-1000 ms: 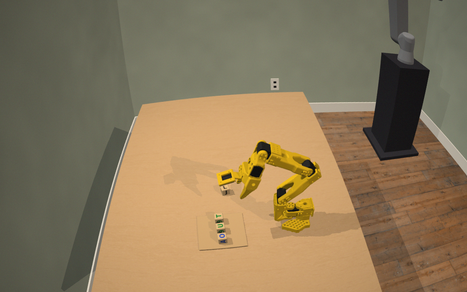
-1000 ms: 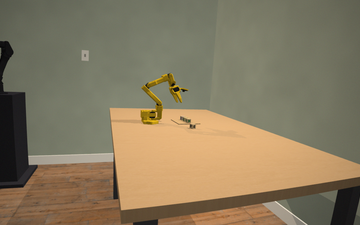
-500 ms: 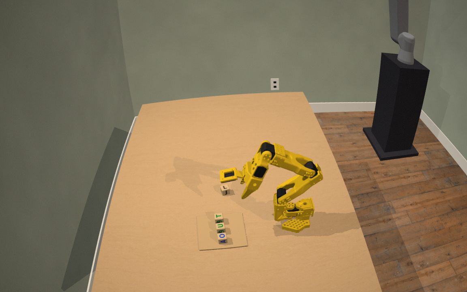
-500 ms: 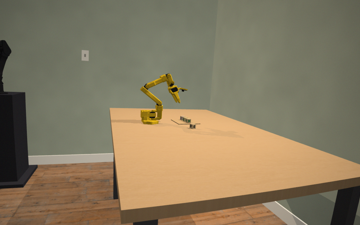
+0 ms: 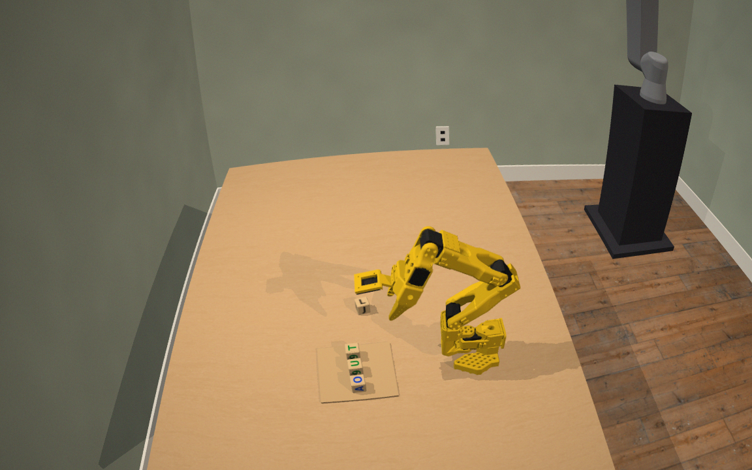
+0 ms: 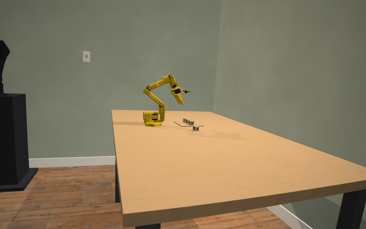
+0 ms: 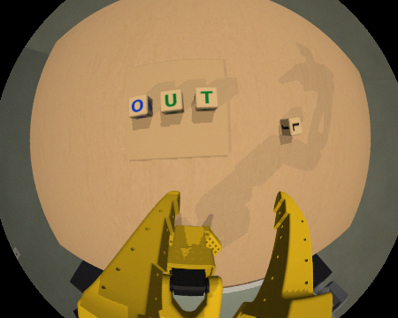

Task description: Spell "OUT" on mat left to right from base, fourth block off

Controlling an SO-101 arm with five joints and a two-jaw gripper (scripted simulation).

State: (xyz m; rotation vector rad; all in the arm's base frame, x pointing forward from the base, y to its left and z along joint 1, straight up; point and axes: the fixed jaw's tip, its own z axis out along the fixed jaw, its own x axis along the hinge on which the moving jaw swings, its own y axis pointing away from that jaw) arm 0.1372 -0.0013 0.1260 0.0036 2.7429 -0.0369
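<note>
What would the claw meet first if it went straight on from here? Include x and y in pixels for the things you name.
Probably the mat (image 5: 383, 382) (image 6: 181, 125) (image 7: 177, 143) or the OUT row (image 5: 354, 363) (image 6: 188, 121) (image 7: 172, 101); the claw (image 5: 391, 317) (image 6: 181, 103) (image 7: 227, 193) is well above, so I can't tell which.

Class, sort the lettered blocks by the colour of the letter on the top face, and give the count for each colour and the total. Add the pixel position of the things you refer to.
Blue: 1, the O block (image 5: 357, 380) (image 7: 140, 106)
Green: 2, the U block (image 5: 354, 363) (image 7: 171, 101) and the T block (image 5: 352, 347) (image 7: 206, 98)
Black: 1, the block off the mat (image 5: 361, 305) (image 6: 195, 128) (image 7: 294, 126)
Total: 4
</note>
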